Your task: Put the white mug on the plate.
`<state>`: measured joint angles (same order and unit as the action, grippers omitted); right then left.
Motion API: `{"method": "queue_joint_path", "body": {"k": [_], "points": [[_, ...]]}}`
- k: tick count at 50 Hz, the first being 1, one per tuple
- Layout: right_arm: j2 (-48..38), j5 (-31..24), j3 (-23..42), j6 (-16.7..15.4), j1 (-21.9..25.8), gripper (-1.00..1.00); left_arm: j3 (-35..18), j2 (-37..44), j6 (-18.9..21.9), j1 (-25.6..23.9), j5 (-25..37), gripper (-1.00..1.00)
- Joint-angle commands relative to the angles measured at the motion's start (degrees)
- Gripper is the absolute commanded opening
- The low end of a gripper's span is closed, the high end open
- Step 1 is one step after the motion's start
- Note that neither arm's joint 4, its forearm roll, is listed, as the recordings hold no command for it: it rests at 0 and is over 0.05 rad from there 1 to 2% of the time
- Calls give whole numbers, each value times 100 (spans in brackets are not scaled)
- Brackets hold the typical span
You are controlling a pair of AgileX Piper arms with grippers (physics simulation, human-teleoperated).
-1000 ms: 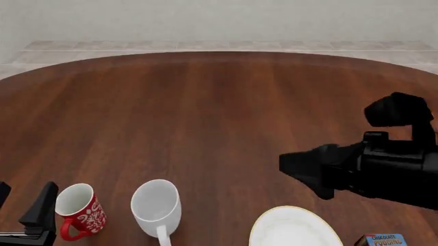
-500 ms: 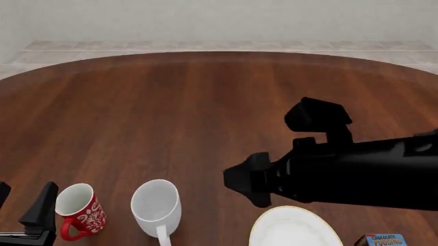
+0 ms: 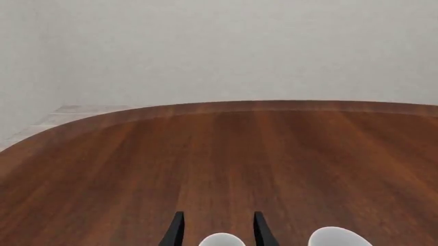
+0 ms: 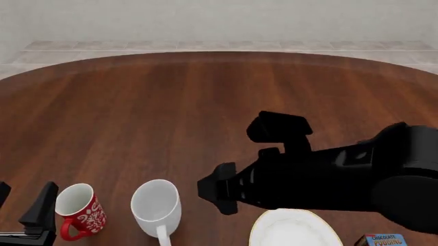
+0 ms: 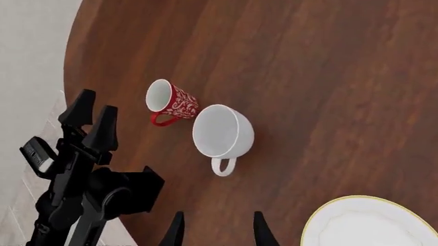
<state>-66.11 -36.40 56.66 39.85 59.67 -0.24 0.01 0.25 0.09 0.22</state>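
Two mugs stand upright near-left; the white mug [image 4: 156, 206], handle toward me, lies left of my right gripper [image 4: 213, 188], fingers apart and empty, the plate [image 4: 294, 229] near-right beneath my arm.

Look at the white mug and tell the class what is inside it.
Nothing shows inside the white mug: the right wrist view looks into its open mouth and finds bare white walls. The very bottom is shaded, so something tiny there cannot be ruled out.
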Motion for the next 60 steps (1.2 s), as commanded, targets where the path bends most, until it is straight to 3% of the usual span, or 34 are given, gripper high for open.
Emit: {"method": "queue_joint_path", "body": {"k": [1, 60], "points": [[-267, 246, -95, 111, 84, 100, 4, 13, 0, -7, -19, 100], [-1460, 769, 85, 155, 567, 100, 1, 13, 3, -9, -20, 100]]}}
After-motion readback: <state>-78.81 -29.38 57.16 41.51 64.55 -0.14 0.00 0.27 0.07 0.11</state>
